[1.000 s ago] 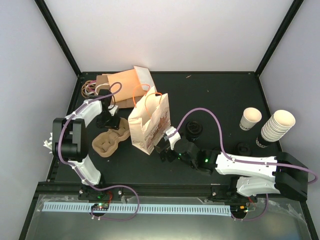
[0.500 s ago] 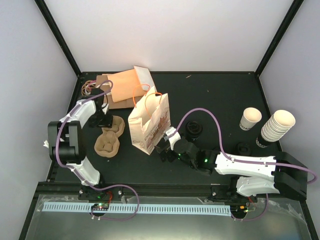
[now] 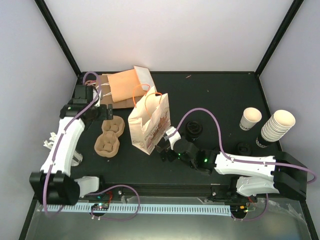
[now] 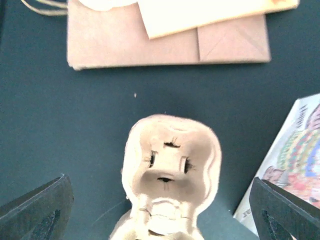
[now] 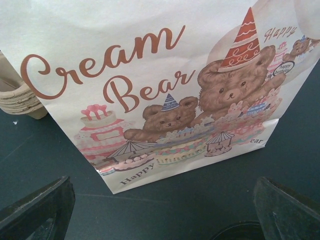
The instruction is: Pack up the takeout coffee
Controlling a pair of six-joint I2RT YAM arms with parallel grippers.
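Note:
The takeout coffee, a single cream cup (image 3: pixel 250 119) with dark print, stands at the right, far from both grippers. A white "Cream Bear" paper bag (image 3: pixel 149 120) stands upright in the middle and fills the right wrist view (image 5: pixel 150 85). My right gripper (image 3: pixel 161 147) is open and empty, low at the bag's near right corner (image 5: pixel 162 182). My left gripper (image 3: pixel 102 111) is open and empty above the far end of a pulp cup carrier (image 3: pixel 110 136), which lies left of the bag (image 4: pixel 170 170).
A tall stack of nested cream cups (image 3: pixel 277 125) stands at the right edge. Two black lids lie on the table, one (image 3: pixel 193 129) right of the bag and one (image 3: pixel 244 148) near the stack. Flat brown bags (image 3: pixel 122 87) lie at the back left (image 4: pixel 150 45).
My left gripper has drawn back from the carrier toward the back left, and its arm has stretched out. The carrier has turned a little. The right arm has not moved.

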